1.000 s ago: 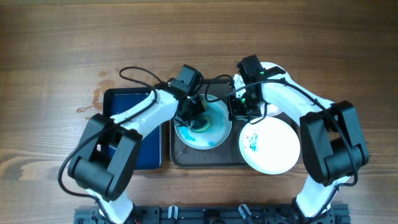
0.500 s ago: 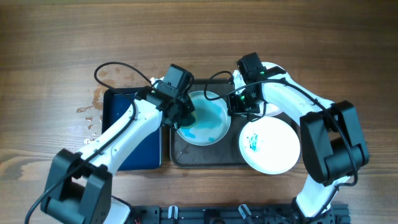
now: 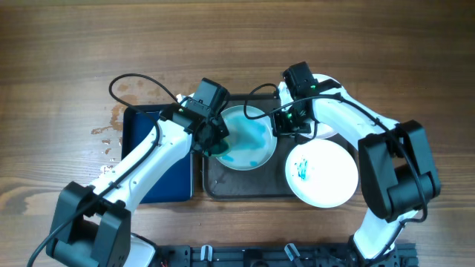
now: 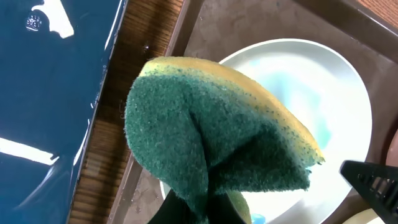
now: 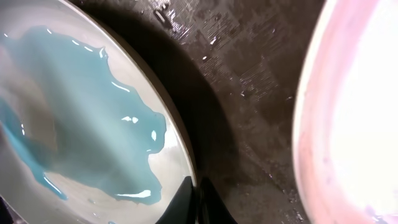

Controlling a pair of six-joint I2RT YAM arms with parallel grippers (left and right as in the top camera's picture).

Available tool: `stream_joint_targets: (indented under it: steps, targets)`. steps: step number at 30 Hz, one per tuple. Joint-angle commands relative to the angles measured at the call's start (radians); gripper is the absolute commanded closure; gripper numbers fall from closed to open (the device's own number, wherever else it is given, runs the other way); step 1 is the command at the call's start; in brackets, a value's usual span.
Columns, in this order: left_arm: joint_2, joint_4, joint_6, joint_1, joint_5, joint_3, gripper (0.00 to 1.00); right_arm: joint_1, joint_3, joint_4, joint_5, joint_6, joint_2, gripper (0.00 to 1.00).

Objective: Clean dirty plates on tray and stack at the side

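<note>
A plate wet with teal-blue liquid sits tilted over the left half of the dark tray. My right gripper is shut on its right rim; the wrist view shows the fingers pinching the plate edge. My left gripper is shut on a green and yellow sponge at the plate's left rim. A second plate with teal scribbles lies on the tray's right end. A third plate shows partly behind the right arm.
A deep-blue rectangular basin lies left of the tray, also in the left wrist view. Water stains mark the wooden table left of the basin. Cables loop over both arms.
My left gripper with the sponge has moved from the plate's middle to its left rim. The teal liquid is spread wider over the plate. The right gripper has kept its hold.
</note>
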Motion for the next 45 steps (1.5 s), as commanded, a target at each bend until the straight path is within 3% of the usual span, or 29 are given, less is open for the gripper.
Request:
stream_joint_targets:
  steps: [1, 20, 43, 45]
  targets:
    - [-0.024, -0.001, 0.014, 0.009, -0.024, -0.003, 0.96, -0.005, 0.000, 0.012, 0.061, -0.025, -0.052, 0.95]
    - [-0.024, -0.001, 0.013, 0.009, -0.023, -0.003, 0.96, -0.005, 0.000, 0.014, 0.130, -0.074, -0.196, 0.96]
    - [-0.024, 0.000, 0.014, 0.009, -0.023, -0.004, 0.96, -0.005, 0.000, 0.013, 0.129, -0.072, -0.200, 0.96]
    - [-0.024, 0.024, 0.088, 0.008, 0.030, -0.004, 0.96, -0.005, 0.000, 0.013, 0.129, -0.072, -0.200, 0.96]
